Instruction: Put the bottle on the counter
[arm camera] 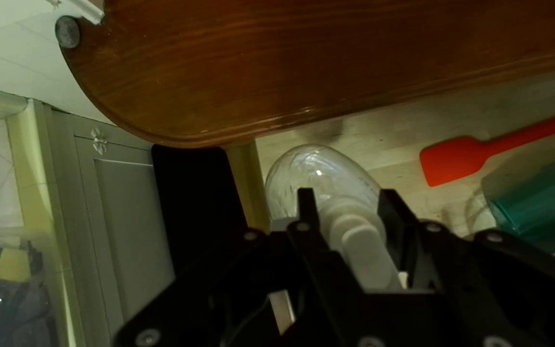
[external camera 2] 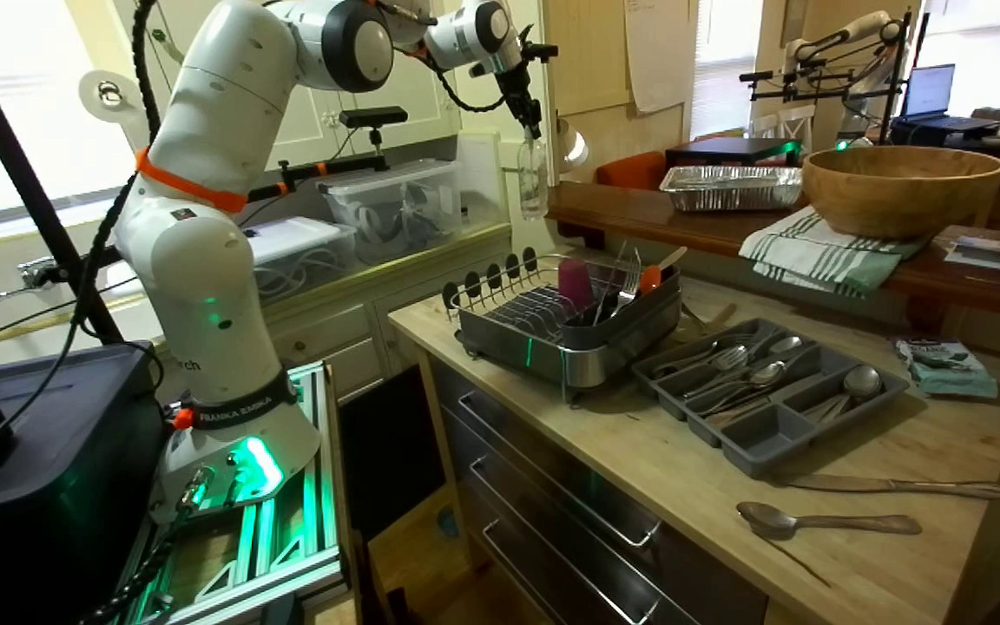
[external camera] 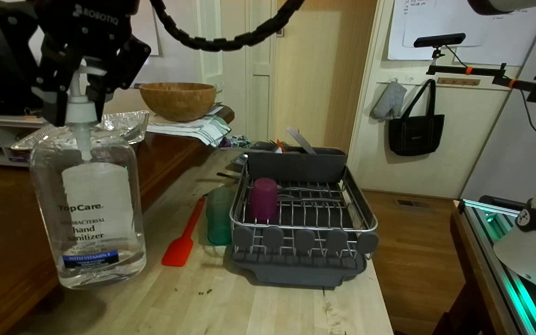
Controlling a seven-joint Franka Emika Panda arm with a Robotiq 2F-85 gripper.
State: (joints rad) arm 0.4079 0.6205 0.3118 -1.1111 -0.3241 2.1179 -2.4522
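Note:
The clear bottle with a white pump top and a white-and-blue label (external camera: 92, 209) hangs nearly upright, slightly tilted, in the air. My gripper (external camera: 78, 110) is shut on the white collar below its pump head. The bottle (external camera 2: 533, 180) and gripper (external camera 2: 529, 128) show small in an exterior view. In the wrist view the fingers (arm camera: 347, 205) stand on both sides of the white collar, with the bottle's clear body (arm camera: 316, 166) below. The pale-wood counter (external camera: 272, 311) lies under the bottle, with a gap and a shadow; it also shows in the wrist view (arm camera: 393, 118).
A grey dish rack (external camera: 303, 270) with a purple cup (external camera: 264, 200) stands on the counter. Beside it lie a green cup (external camera: 219, 216) and a red spatula (external camera: 179, 249). The higher dark wooden top (arm camera: 306, 62) runs alongside. A cutlery tray (external camera 2: 765, 434) sits beyond the rack.

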